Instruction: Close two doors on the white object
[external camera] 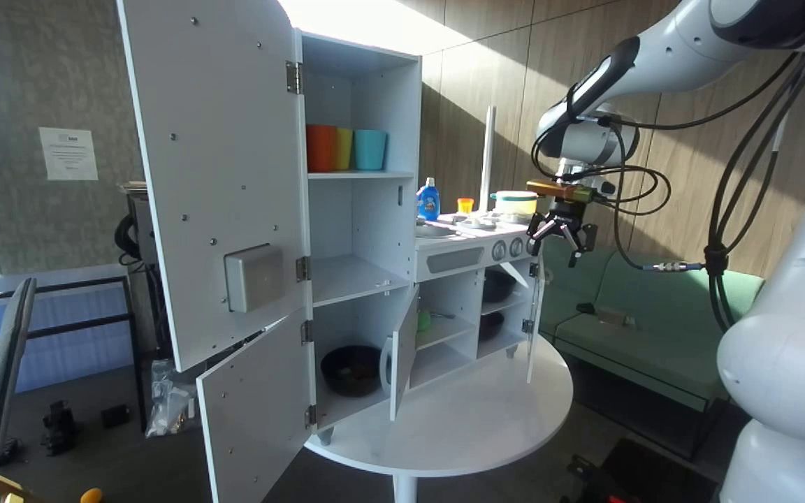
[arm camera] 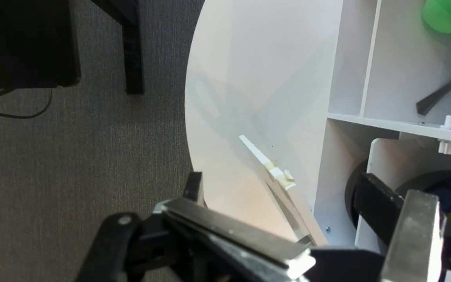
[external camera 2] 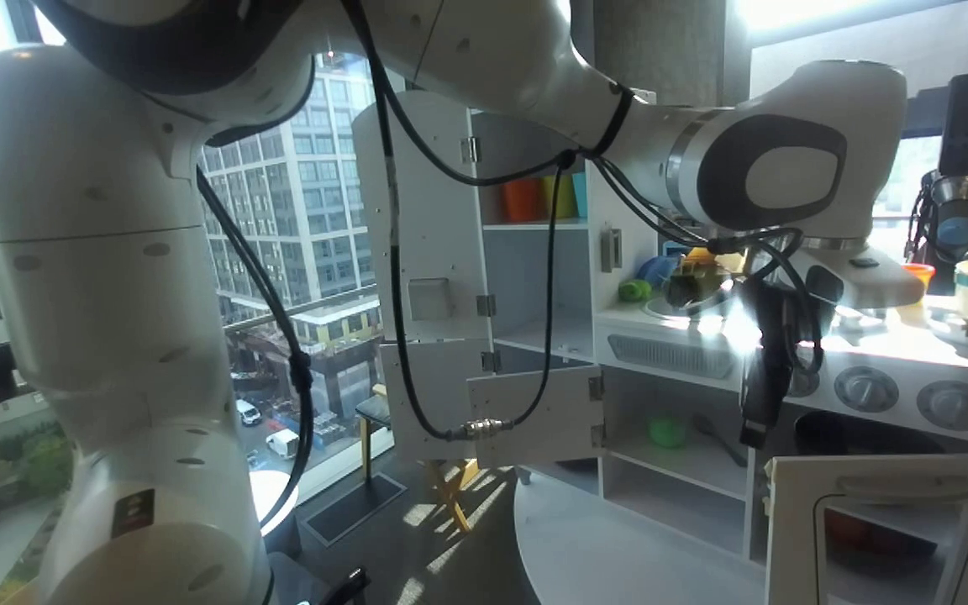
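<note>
The white cabinet [external camera: 448, 255] shows in both exterior views. Three small low doors stand open. One white door [external camera: 256, 412] swings out at the tall section's bottom. Another white door [external camera: 404, 356], with a handle, hinges beside the middle cubby; it also shows in an exterior view [external camera 2: 534, 416]. A framed white door [external camera 2: 887, 470] with a window stands open at the low right compartment. Its taped edge [arm camera: 258, 153] shows in the wrist view. My gripper [external camera: 553, 251] is open and empty, above that framed door. In the wrist view my fingers [arm camera: 282, 192] are wide apart, the door edge beneath between them.
A tall white door [external camera: 228, 154] stands open at the left. The cabinet rests on a round white table [external camera: 472, 426]. Dark bowls [external camera: 351, 370] and a green cup [external camera 2: 667, 431] sit inside. A blue bottle [external camera: 428, 200] and a pot [external camera: 514, 202] stand on the counter.
</note>
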